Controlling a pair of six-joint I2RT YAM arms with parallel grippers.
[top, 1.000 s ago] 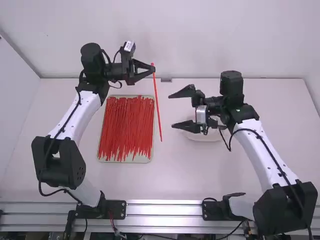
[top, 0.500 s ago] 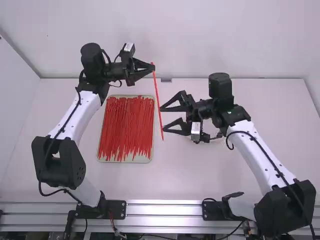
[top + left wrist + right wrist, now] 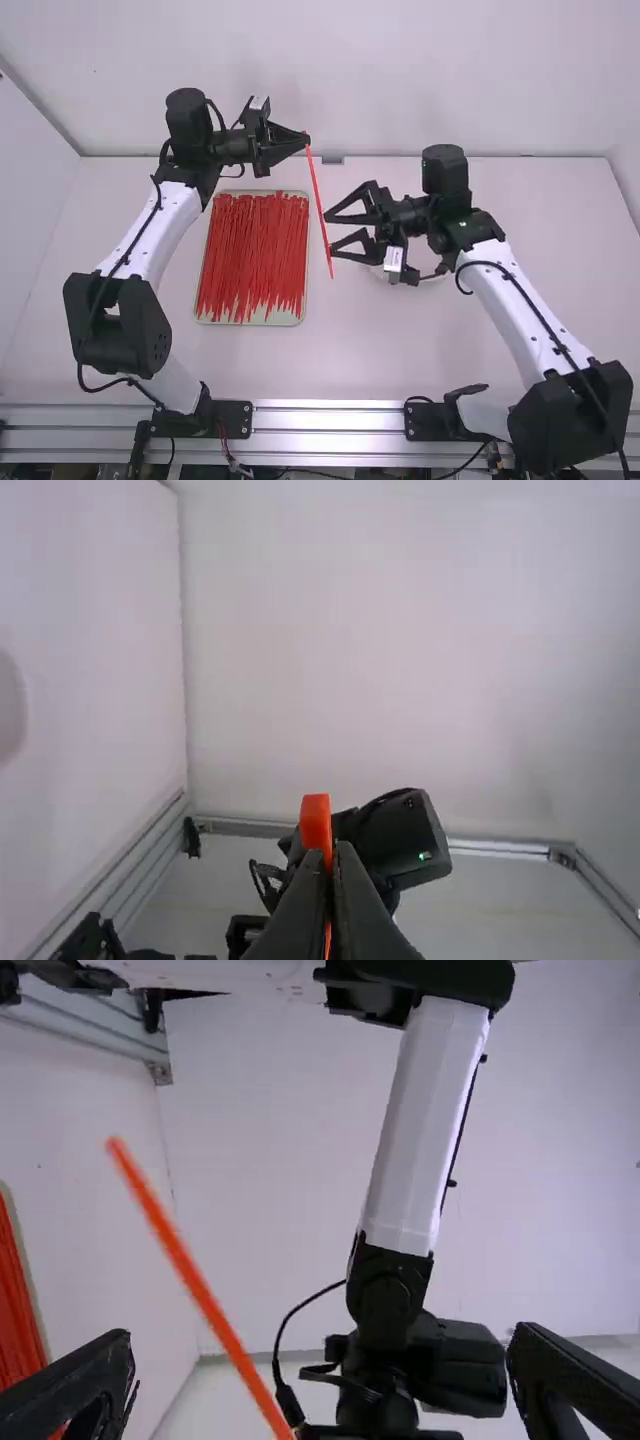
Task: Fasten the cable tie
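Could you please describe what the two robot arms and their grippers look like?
The left arm and right arm have white tubular links and black cylindrical joints, with thin black cables looping alongside. The left gripper and right gripper are black, each with two tapering, pointed fingers.

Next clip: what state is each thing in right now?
left hand, shut on the cable tie at one end.
cable tie, straight, unfastened, held out in the air.
right hand, open, by the tie's free end, not gripping.
spare ties, loose, lying flat on the tray.
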